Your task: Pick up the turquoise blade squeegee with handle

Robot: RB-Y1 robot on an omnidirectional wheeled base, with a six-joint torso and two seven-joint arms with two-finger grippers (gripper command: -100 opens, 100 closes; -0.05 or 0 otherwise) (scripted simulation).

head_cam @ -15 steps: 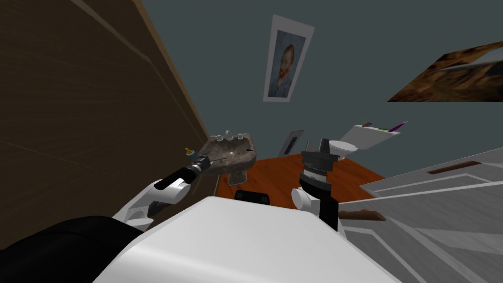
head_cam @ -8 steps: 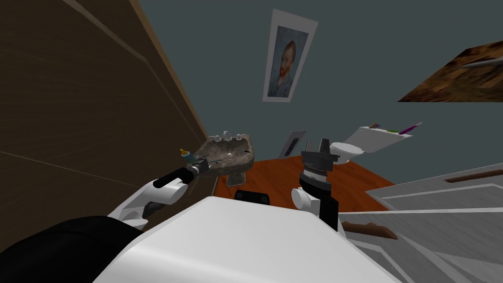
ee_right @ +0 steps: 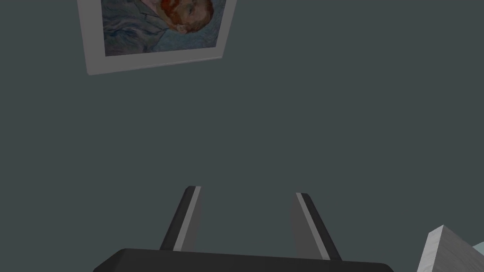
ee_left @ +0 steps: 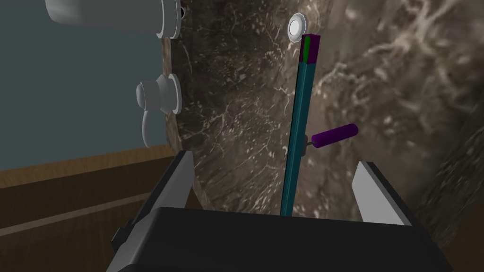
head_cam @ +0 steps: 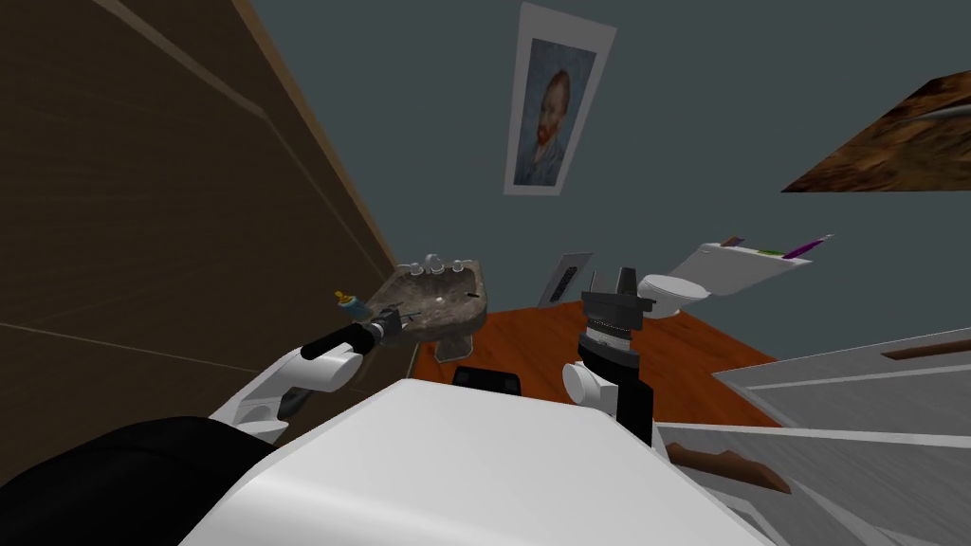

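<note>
We hold our left claw [ee_left: 275,160] over the brown marbled sink [ee_left: 227,118], fingers spread wide — nothing gripped. The squeegee [ee_left: 298,127] lies in the sink's basin, between those fingers and touching neither. Its teal blade runs from the claw's dark body toward the sink's white drain [ee_left: 296,27], with a purple-and-green tip at the drain end. Its short purple handle [ee_left: 333,135] juts sideways from mid-blade. We note a pale tap knob [ee_left: 158,97] at the sink's rim. Our right claw [head_cam: 612,282] is raised, well apart from the sink — fingers apart, empty.
</note>
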